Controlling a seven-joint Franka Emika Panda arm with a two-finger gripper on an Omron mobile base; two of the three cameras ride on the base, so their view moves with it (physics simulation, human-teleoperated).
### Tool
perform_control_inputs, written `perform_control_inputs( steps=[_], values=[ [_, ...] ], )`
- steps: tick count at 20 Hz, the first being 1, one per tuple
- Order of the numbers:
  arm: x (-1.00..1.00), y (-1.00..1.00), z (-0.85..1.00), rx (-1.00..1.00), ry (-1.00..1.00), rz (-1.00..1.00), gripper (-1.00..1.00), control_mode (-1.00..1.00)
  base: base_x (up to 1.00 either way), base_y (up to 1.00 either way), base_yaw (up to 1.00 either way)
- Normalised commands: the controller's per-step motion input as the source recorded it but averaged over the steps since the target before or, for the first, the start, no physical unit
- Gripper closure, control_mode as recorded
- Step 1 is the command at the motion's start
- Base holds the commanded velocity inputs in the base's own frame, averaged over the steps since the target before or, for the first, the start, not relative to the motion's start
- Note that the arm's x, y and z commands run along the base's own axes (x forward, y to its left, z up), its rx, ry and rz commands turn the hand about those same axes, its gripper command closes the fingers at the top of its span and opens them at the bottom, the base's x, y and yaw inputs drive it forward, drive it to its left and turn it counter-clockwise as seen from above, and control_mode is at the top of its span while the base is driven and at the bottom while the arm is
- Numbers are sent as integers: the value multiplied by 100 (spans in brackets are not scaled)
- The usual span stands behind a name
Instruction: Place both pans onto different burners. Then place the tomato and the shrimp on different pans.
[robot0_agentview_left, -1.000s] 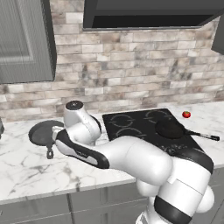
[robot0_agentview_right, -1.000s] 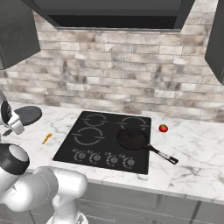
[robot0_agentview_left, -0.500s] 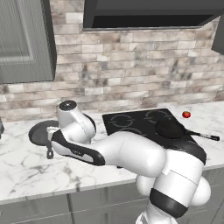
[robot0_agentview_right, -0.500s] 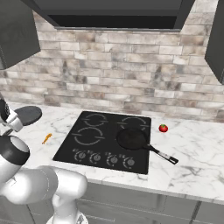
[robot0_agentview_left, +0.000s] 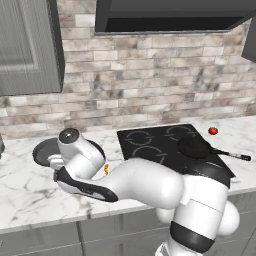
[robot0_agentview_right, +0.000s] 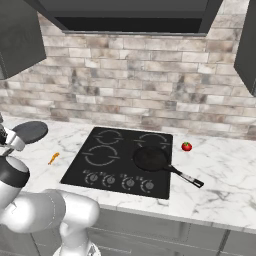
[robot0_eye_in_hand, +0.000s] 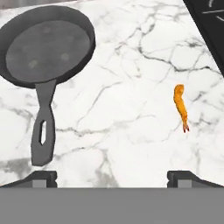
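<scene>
Grey skillet w/ loop handle sits on marble counter left of cooktop, nothing in it. Shrimp lies loose on counter betw skillet & cooktop. Gripper hangs over counter nr skillet handle, fingers spread wide, holding nothing. Black long-handled pan on front right burner, nothing in it. Tomato on counter just right of cooktop.

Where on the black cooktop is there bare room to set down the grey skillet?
The black long-handled pan covers the front right ring of the glossy black cooktop. Both back rings and the front left ring are bare. Left of the cooktop, the marble between the dark grey loop-handled skillet and the small orange shrimp is also free.
</scene>
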Motion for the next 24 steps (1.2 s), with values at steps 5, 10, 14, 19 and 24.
perform_control_inputs(
  steps=[5, 10, 14, 19, 24],
  values=[
    [14, 17, -9, -4, -9, 3, -100, -100, 0, 0, 0],
    [15, 30, -1, -1, -1, -2, -100, -100, 0, 0, 0],
    [16, 19, -3, 0, 0, -8, -100, -100, 0, 0, 0],
    [13, 19, -2, 0, 0, -8, -100, -100, 0, 0, 0],
    [17, 13, -7, 0, 0, -6, -100, -100, 0, 0, 0]
  ],
)
